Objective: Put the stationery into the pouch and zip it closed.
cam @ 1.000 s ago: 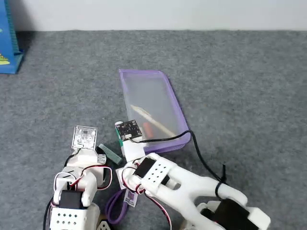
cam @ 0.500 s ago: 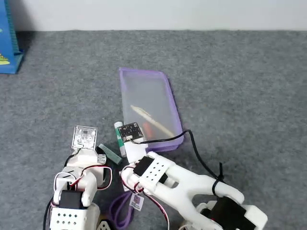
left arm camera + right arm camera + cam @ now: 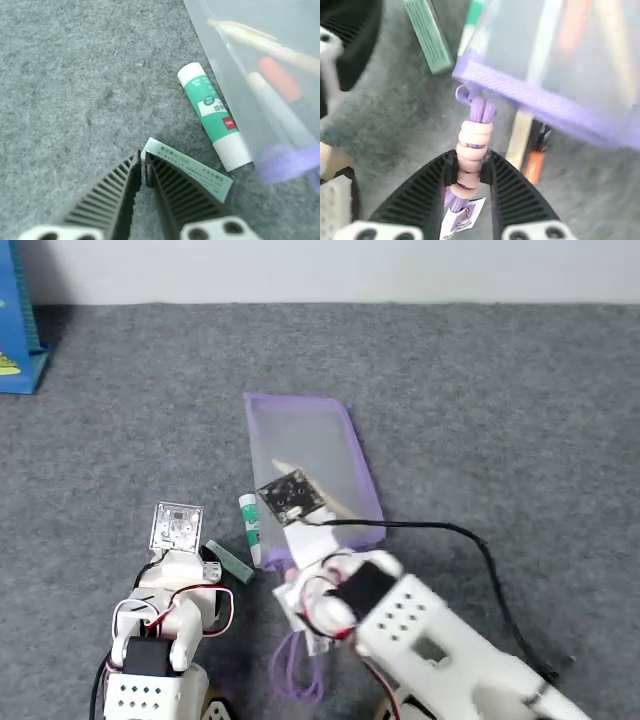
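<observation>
Left pincer: jaws pressed almost together, tips at a corner of the green eraser; no clear hold on it.
Right pincer: pinching the beaded pull cord at the pouch corner.
Glue stick lies on the bench just beside the pouch. Pens are inside.

Risks: nothing pins the pouch, so a tug on the cord may drag it rather than run the zip. Zipping now would leave the glue stick and eraser out.

The right wrist view shows the grip on the cord, which the arm hides from above. The high view gives the pouch's whole lie.
</observation>
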Action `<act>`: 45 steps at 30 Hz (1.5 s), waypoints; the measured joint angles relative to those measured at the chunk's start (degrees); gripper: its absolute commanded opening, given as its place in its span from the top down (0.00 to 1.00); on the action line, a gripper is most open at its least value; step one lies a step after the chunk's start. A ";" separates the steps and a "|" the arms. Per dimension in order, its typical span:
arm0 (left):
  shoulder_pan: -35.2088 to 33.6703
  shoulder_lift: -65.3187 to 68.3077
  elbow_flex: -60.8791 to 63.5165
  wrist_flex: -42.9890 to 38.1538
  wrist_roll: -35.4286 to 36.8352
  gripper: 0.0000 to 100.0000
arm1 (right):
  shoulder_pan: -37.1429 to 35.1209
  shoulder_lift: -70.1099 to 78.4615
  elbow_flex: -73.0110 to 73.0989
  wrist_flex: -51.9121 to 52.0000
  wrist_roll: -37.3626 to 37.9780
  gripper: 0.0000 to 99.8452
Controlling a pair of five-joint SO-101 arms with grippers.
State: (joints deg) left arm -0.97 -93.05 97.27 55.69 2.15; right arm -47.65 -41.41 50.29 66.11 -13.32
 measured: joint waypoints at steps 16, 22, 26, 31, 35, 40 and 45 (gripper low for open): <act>0.00 0.00 0.00 0.00 0.00 0.99 | 7.91 -3.87 0.09 0.26 23.65 0.99; 0.00 0.00 0.00 0.00 0.00 0.99 | 8.44 -3.87 0.09 0.26 23.82 0.99; 0.26 0.00 0.00 2.11 0.00 0.99 | 9.93 -3.87 0.09 0.26 24.00 0.99; 0.70 0.00 -1.32 10.90 -5.36 0.99 | 11.16 -3.87 0.09 0.26 24.09 0.99; 0.88 -0.09 -5.10 12.04 -9.05 0.99 | 11.43 -3.87 0.09 0.26 24.09 0.99; 0.70 -1.93 -9.49 12.04 -4.31 0.98 | 11.43 -3.87 0.09 -1.93 24.09 0.99; 3.60 -8.70 -10.81 15.82 -1.23 0.90 | 11.43 -3.87 0.09 -4.75 21.71 0.99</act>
State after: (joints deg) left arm 2.64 -101.76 86.46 71.52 0.92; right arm -36.22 -45.27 50.37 61.36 8.40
